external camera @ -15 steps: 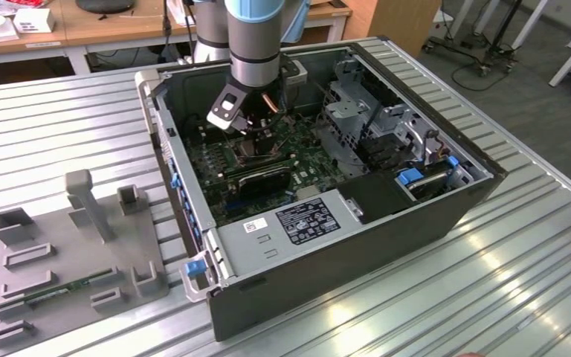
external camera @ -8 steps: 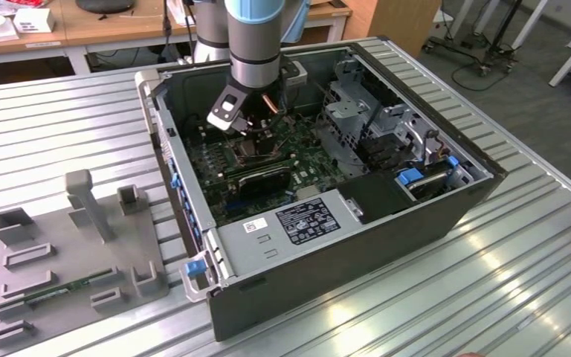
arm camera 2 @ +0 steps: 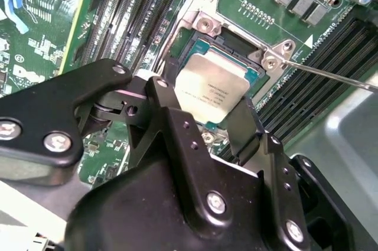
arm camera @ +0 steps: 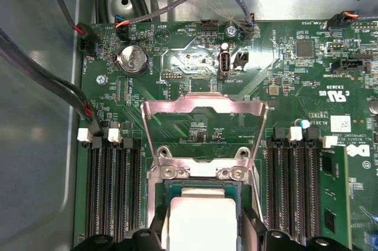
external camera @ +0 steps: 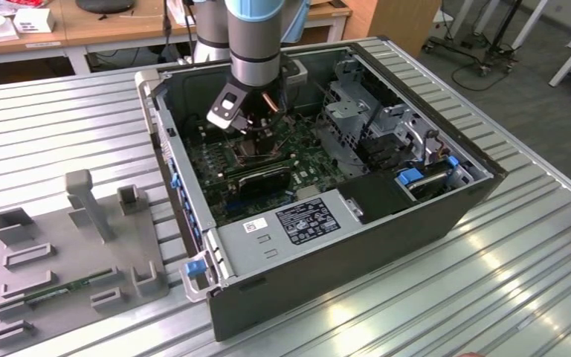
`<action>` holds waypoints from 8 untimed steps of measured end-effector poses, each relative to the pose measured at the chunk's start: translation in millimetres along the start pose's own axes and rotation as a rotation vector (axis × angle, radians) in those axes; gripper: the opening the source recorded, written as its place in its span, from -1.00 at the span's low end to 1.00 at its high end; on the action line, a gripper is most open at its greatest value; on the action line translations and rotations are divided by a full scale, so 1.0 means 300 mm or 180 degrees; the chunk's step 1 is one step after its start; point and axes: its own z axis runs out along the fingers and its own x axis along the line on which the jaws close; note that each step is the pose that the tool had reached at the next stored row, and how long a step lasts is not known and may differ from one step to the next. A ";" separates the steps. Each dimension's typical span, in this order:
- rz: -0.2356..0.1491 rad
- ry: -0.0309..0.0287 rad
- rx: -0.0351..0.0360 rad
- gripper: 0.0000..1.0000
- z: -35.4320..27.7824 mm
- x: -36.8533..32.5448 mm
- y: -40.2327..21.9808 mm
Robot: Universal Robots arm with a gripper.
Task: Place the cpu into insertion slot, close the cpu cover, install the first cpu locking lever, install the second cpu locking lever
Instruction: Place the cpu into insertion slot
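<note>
Silvery cpu pinched by gripper; arm vertical over insertion slot; cpu cover open.

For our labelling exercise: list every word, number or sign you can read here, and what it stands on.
None can be read for sure.
cpu: grey print, too small.
motherboard: white lettering, too small.
white label on the power supply: too small.
</note>
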 end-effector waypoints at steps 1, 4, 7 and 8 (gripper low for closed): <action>0.0000 0.0000 0.0000 0.20 -0.003 0.000 0.000; 0.0000 0.0000 0.0000 0.20 -0.015 0.001 0.001; 0.0000 0.0000 0.0000 0.20 -0.029 0.001 0.002; 0.0000 0.0000 0.0000 0.20 -0.035 0.002 0.002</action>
